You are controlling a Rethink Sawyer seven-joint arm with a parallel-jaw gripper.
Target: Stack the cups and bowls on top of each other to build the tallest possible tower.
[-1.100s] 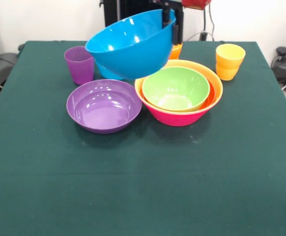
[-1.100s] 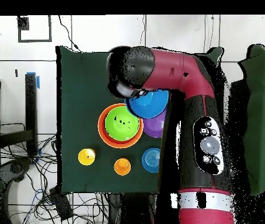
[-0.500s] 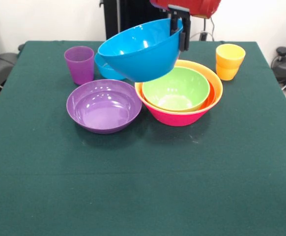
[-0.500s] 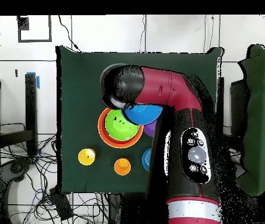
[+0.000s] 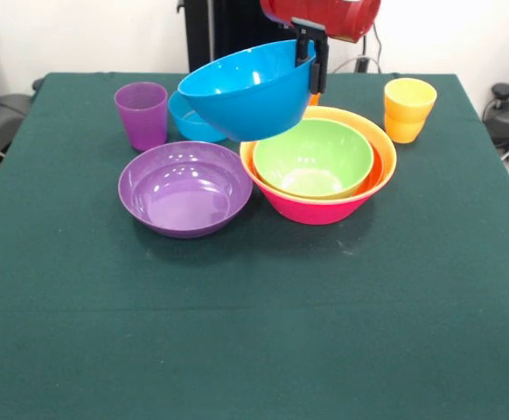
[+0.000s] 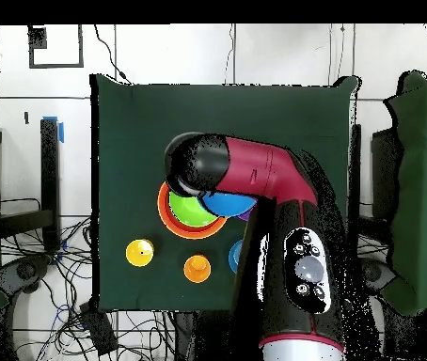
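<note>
My gripper [image 5: 310, 59] is shut on the right rim of the large blue bowl [image 5: 247, 92]. The bowl hangs tilted in the air, above the left edge of the tower. The tower is a green bowl [image 5: 312, 157] inside a large orange bowl [image 5: 386, 159] inside the pink bowl [image 5: 317, 211]. A purple bowl [image 5: 184, 188] sits on the table to its left. Behind stand the purple cup [image 5: 141, 114], a small blue bowl [image 5: 184, 120] and the yellow cup [image 5: 409, 108]. From overhead the arm hides the gripper; the blue bowl [image 6: 228, 202], green bowl [image 6: 187, 210], orange cup [image 6: 197, 269] and yellow cup [image 6: 139, 252] show.
A dark green cloth covers the table [image 5: 254, 332]. The red and black arm [image 6: 274, 179] covers most of the purple bowl and part of the small blue bowl [image 6: 240, 256] from overhead. Cables and grey equipment lie beyond the table's sides.
The gripper has carried the blue bowl a little lower, still above the left edge of the nested stack. The arm swung nearer the robot's base overhead.
</note>
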